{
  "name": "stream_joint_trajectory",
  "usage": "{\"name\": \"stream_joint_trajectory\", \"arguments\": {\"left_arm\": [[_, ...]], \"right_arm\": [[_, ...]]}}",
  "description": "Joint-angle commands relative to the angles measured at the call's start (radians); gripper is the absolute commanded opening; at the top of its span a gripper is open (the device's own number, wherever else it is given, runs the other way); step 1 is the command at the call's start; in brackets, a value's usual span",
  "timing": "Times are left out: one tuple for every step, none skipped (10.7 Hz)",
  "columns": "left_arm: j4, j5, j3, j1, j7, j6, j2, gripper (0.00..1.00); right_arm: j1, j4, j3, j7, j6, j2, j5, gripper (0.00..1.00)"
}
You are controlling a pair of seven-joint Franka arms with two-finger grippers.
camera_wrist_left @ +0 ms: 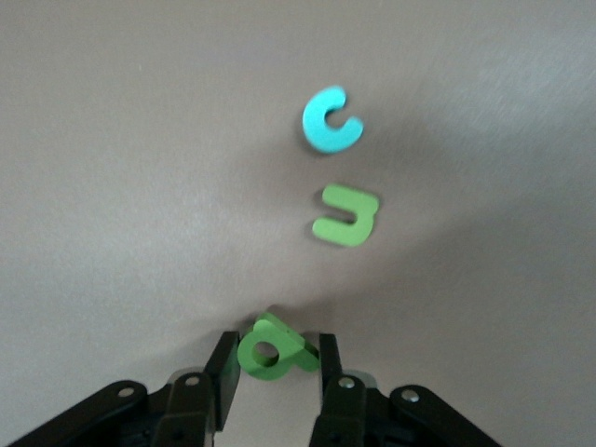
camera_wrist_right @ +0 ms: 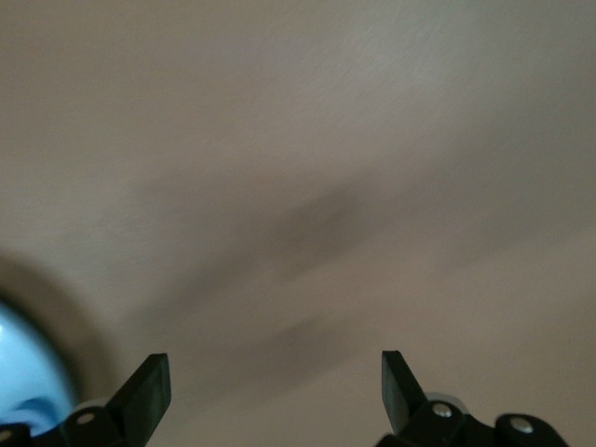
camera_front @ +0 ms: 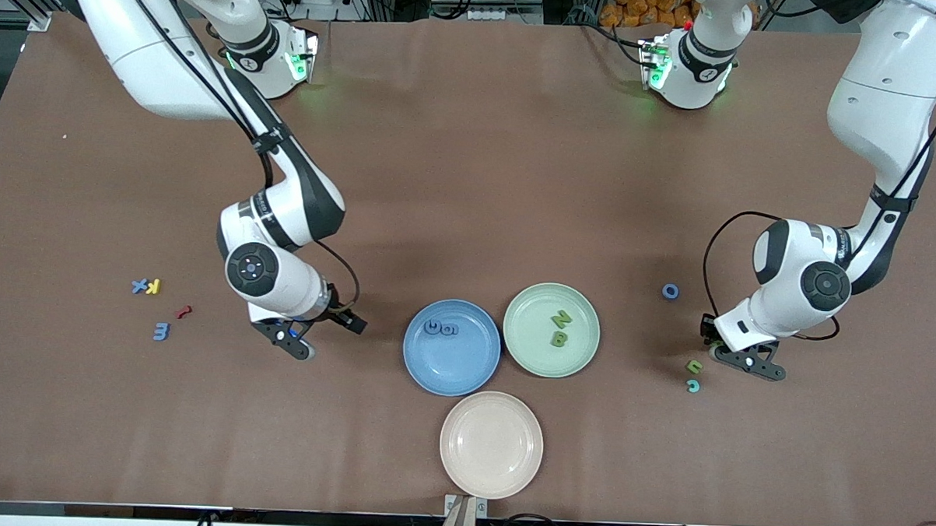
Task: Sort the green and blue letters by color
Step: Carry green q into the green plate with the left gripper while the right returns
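My left gripper (camera_front: 745,360) (camera_wrist_left: 275,358) is shut on a tilted leaf-green letter with a round hole (camera_wrist_left: 270,351), low over the table toward the left arm's end. Beside it lie a green letter (camera_front: 693,367) (camera_wrist_left: 346,216) and a teal C (camera_front: 693,386) (camera_wrist_left: 330,120). A blue O (camera_front: 670,291) lies farther from the camera. My right gripper (camera_front: 294,342) (camera_wrist_right: 275,386) is open and empty over bare table beside the blue plate (camera_front: 457,364). Two blue letters (camera_front: 440,327) lie in the blue plate. A green N (camera_front: 562,319) and B (camera_front: 559,338) lie in the green plate (camera_front: 535,351).
An empty pink plate (camera_front: 491,444) sits nearest the camera. Toward the right arm's end lie a blue X (camera_front: 139,286), a yellow K (camera_front: 153,286), a red squiggle (camera_front: 183,311) and a blue 3 (camera_front: 160,331). The blue plate's rim (camera_wrist_right: 19,372) shows in the right wrist view.
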Motion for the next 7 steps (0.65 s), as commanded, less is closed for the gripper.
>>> {"name": "stream_joint_trajectory", "arguments": {"left_arm": [[0.036,-0.121,0.003,-0.075,-0.069,-0.086,-0.053,0.09],[0.059,-0.138,0.003,-0.110,-0.122,-0.116,-0.055,0.09],[0.079,-0.140,0.006,-0.148,-0.191,-0.136,-0.055,0.09],[0.104,-0.141,0.015,-0.206,-0.277,-0.154,-0.055,0.09],[0.121,-0.143,0.015,-0.245,-0.361,-0.160,-0.052,0.09],[0.134,-0.145,0.021,-0.285,-0.432,-0.163,-0.049,0.09],[0.139,-0.149,0.030,-0.323,-0.487,-0.163,-0.049,0.09]], "right_arm": [[-0.104,-0.113,0.015,-0.225,-0.003,-0.080,-0.046,1.00],[-0.133,-0.116,0.015,-0.294,-0.006,-0.082,-0.046,1.00],[-0.162,-0.120,0.015,-0.366,-0.008,-0.085,-0.046,1.00],[-0.208,-0.128,0.015,-0.444,-0.008,-0.088,-0.046,1.00],[-0.259,-0.136,0.015,-0.550,-0.007,-0.092,-0.046,1.00],[-0.303,-0.134,0.015,-0.674,-0.005,-0.089,-0.046,1.00],[-0.336,-0.134,0.013,-0.776,-0.005,-0.089,-0.052,1.00]]}}
